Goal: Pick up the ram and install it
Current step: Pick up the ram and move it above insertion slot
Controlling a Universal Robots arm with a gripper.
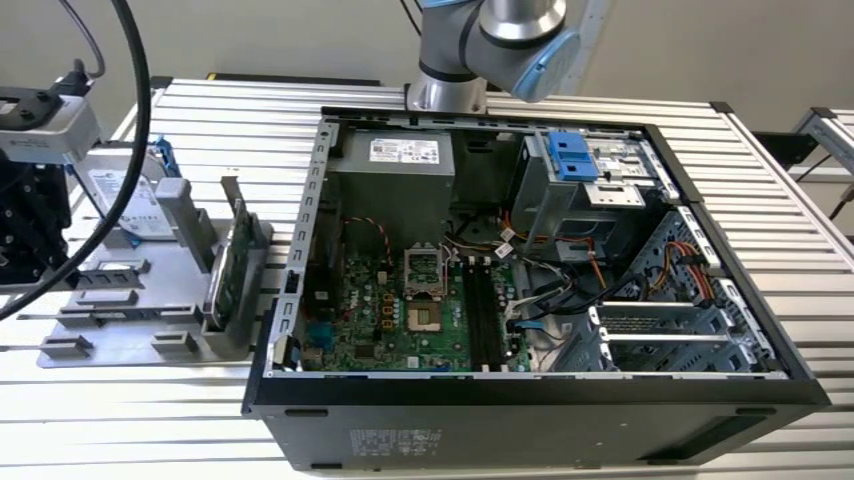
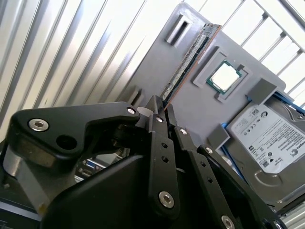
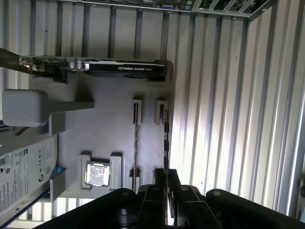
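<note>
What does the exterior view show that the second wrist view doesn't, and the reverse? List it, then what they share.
Exterior view: the open computer case, its motherboard and the robot arm. Second wrist view: the gripper close to one end of the ram, which stands on edge, and a processor chip. Both: the grey holder tray and the hard drive.

Your arm (image 1: 514,35) is silver tubing with a rounded light-blue joint cap. A thick black cable (image 1: 139,90) runs along it. Your gripper (image 2: 161,102) is matte black, built of flat bar links and rounded housings, dotted with silver screw heads.
</note>
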